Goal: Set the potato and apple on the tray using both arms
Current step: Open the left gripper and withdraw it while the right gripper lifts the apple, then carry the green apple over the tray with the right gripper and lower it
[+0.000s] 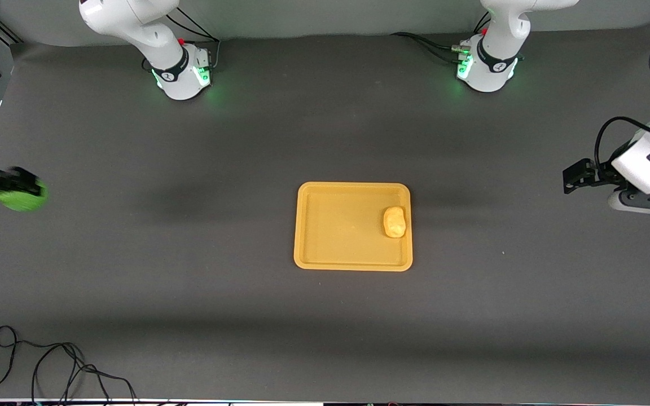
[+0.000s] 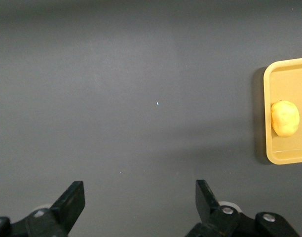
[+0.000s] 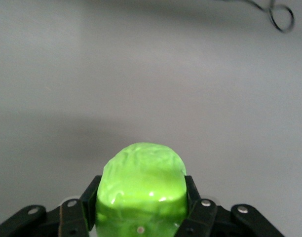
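Note:
The orange-yellow tray (image 1: 325, 225) lies in the middle of the table. The yellow-tan potato (image 1: 394, 221) lies in the tray by the rim toward the left arm's end; it also shows in the left wrist view (image 2: 284, 118) with the tray (image 2: 267, 118). My right gripper (image 1: 17, 190) is shut on the bright green apple (image 1: 25, 198) and holds it above the table at the right arm's end, well away from the tray. The apple (image 3: 141, 190) fills the space between its fingers. My left gripper (image 1: 576, 176) is open and empty over the table's left-arm end (image 2: 140, 197).
Black cables (image 1: 48, 366) lie on the dark mat near the front edge at the right arm's end. The two arm bases (image 1: 184, 70) stand along the edge farthest from the front camera.

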You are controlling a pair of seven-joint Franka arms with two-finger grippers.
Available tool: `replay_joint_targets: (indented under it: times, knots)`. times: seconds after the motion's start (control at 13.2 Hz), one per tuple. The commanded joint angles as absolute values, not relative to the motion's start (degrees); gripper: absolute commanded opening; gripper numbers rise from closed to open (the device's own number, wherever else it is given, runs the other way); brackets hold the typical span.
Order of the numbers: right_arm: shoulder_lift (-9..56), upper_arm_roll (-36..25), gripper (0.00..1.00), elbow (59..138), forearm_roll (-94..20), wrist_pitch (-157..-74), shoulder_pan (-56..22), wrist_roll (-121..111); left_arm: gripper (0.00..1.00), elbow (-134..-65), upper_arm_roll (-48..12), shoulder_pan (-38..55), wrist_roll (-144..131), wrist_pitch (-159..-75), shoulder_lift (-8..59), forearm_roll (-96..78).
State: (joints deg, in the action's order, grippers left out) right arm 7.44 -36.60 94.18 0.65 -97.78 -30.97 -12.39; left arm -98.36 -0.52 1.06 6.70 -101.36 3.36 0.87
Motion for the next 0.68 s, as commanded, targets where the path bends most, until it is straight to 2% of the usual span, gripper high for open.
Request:
replay_joint_targets:
  times: [0.0, 0.3, 0.61]
  knots:
    - [12.9, -37.3, 0.43, 86.6, -3.6, -95.6, -40.6, 0.4, 1.0, -97.6, -0.7, 0.1, 7.6, -99.1, 3.0, -0.3]
    - [28.5, -34.8, 0.43, 69.3, -14.7, -91.4, -48.0, 22.2, 1.0, -99.7, -0.6, 0.0, 7.5, -99.4, 1.6, -0.3]
    - [41.8, -21.0, 0.43, 52.9, -17.4, -92.9, -48.6, 49.2, 1.0, -99.8, -0.6, 0.0, 7.5, -100.4, 1.7, -0.2]
